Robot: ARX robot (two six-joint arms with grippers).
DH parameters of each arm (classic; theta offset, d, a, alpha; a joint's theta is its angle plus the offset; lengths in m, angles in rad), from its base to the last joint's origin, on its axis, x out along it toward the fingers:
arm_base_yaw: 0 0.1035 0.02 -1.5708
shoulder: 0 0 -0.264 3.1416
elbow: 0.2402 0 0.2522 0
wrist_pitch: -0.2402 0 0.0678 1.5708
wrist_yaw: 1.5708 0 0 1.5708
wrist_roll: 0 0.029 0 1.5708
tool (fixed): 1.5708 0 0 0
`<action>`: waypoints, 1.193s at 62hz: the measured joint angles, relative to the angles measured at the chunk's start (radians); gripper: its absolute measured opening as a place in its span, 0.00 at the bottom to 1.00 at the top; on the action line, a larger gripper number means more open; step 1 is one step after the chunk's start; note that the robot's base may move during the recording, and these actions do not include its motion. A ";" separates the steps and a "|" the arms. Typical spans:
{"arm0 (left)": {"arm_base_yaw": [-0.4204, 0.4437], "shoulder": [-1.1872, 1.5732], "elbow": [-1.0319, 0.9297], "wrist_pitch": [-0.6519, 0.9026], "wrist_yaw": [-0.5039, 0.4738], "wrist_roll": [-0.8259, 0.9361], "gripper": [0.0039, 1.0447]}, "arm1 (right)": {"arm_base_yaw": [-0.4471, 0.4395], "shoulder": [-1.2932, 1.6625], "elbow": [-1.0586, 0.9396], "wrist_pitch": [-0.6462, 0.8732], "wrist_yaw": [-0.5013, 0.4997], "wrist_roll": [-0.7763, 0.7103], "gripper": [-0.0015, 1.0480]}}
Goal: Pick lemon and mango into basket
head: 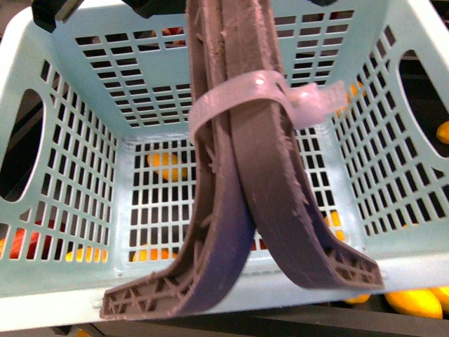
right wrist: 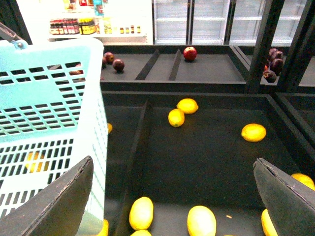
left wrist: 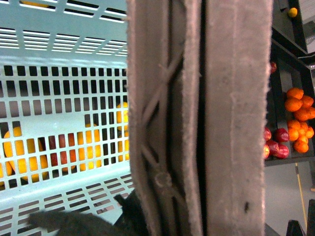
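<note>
Across the front frame, left edge to right, the turquoise basket [head: 70, 140] hung empty, its brown handles [head: 231, 175] rising through centre to the left gripper [left wrist: 123, 219] — held aloft, it seemed, to ride beside the fruit; whether that gripper was clamped could not be told. Beyond the basket's right wall, the lemon [right wrist: 176, 118] lay in a dark bin [right wrist: 206, 167], touching another — the right gripper [right wrist: 172, 162] poised above, fingers spread wide, empty.

No text is showing legibly anywhere. In the right wrist view, toward eleven o'clock, small bottles [right wrist: 74, 25] are standing on a lit shelf [right wrist: 98, 35], their labels appearing only as coloured blurs, too small for reading.
</note>
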 joint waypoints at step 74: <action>0.004 0.002 0.001 -0.003 -0.019 0.015 0.13 | -0.277 2.135 0.766 0.431 0.011 -0.315 0.92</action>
